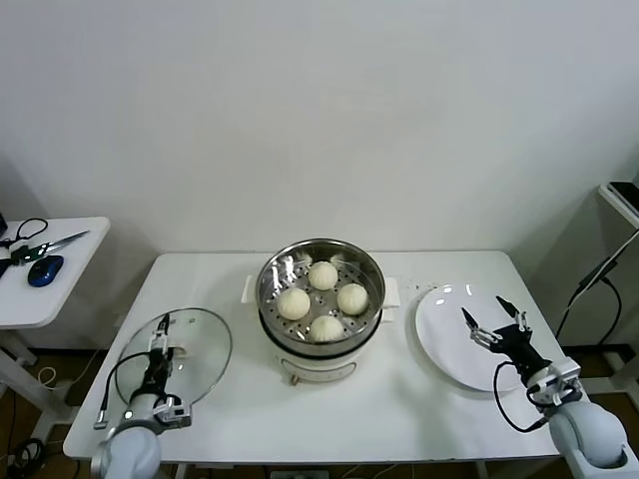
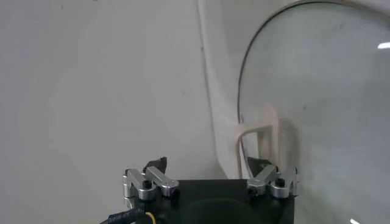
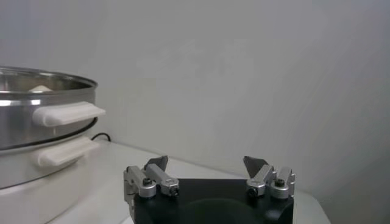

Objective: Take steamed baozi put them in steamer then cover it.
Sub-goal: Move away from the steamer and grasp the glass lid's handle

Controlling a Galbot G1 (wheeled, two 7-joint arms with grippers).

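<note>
Four cream-white baozi (image 1: 322, 275) lie on the perforated tray inside the steel steamer (image 1: 371, 264) at the table's middle. The steamer also shows in the right wrist view (image 3: 42, 106). The clear glass cover (image 1: 200, 349) lies flat on the table at the front left. My left gripper (image 1: 160, 334) is over the cover, open, with the cover's cream handle (image 2: 259, 131) close by one finger and not gripped; the gripper shows in its wrist view (image 2: 207, 163). My right gripper (image 1: 486, 311) is open and empty above the white plate (image 1: 449, 349), to the right of the steamer, and shows in its wrist view (image 3: 206, 161).
A small side table (image 1: 60, 299) stands at the far left with scissors (image 1: 45, 244) and a blue mouse (image 1: 45, 269). A stand with a cable (image 1: 599, 269) stands at the far right. The wall is close behind the table.
</note>
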